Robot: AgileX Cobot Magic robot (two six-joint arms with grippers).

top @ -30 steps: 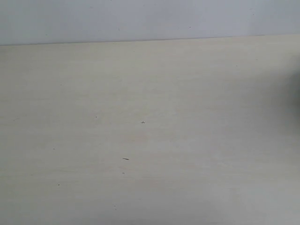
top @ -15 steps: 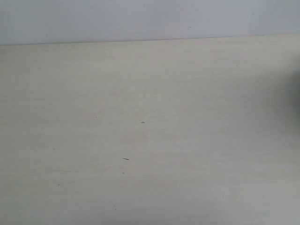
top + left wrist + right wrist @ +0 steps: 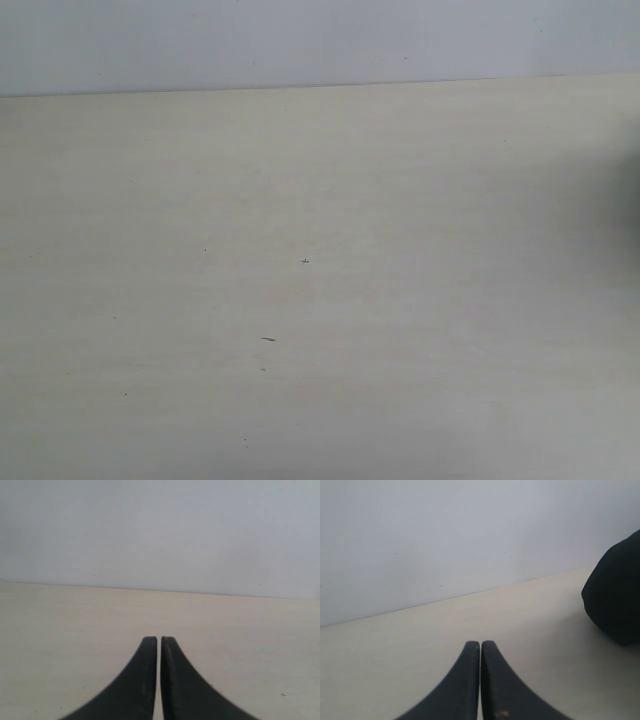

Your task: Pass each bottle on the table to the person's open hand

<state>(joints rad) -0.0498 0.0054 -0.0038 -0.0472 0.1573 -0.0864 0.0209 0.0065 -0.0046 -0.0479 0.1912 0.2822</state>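
Observation:
The pale cream table (image 3: 400, 200) fills the exterior view, and neither arm shows there. No bottle is in any view, and the person's open hand is out of view too. In the left wrist view my left gripper (image 3: 159, 639) is shut, its black fingers (image 3: 145, 680) nearly touching with nothing between them, above bare table (image 3: 60, 630). In the right wrist view my right gripper (image 3: 480, 643) is likewise shut and empty over the table (image 3: 395, 645).
A pale grey wall (image 3: 300, 40) rises behind the table's far edge. A black rounded mass (image 3: 617, 595) sits at the edge of the right wrist view, resting on or just above the tabletop. A faint dark shadow (image 3: 632, 200) lies at the exterior view's right edge.

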